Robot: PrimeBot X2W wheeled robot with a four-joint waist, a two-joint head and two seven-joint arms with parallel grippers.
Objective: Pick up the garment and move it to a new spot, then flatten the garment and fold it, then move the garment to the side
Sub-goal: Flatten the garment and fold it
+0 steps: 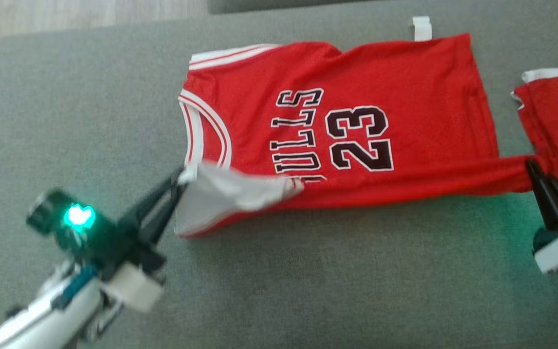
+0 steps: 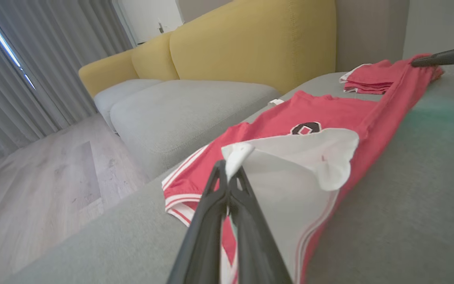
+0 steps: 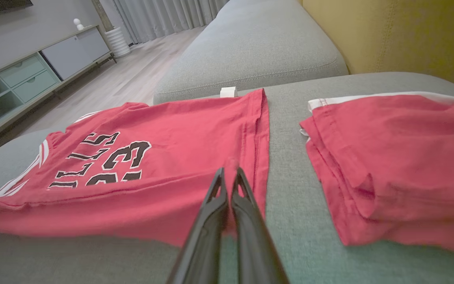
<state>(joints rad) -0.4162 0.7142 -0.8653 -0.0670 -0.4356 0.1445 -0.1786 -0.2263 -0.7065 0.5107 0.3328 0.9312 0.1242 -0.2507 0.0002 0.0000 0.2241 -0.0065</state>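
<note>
- Red mesh in the head view: shows the jersey (image 1: 356,121) print-up on the grey sofa seat (image 1: 308,271). Has the near shoulder corner pinched in the left claw (image 1: 179,179), shut on cloth, with the white lining (image 1: 230,194) flipped up. Has the near hem corner pinched in the right claw (image 1: 531,165), shut likewise, with the near edge stretched between the two. Reads as a lengthwise fold in hand. To do it well, carry both corners across together at one height and one pace, hold the edge taut so the crease runs straight, and lay it along the far edge. Steer clear of the second red garment (image 1: 557,116), folded just beside the right claw. Runs left to right along its long axis, neck and armholes left, hem right, lettering on its side.
- Left wrist view: looks down the jersey (image 2: 321,114) from shoulder toward hem, long axis leading away to the right claw (image 2: 418,62). Grips white trim at the tip of the left claw (image 2: 227,173), no gap showing.
- Right wrist view: looks across the jersey (image 3: 152,150) from the hem end, neck at far left. Clamps red hem cloth in the right claw (image 3: 229,175). Leaves a grey strip before the second red garment (image 3: 388,165).
</note>
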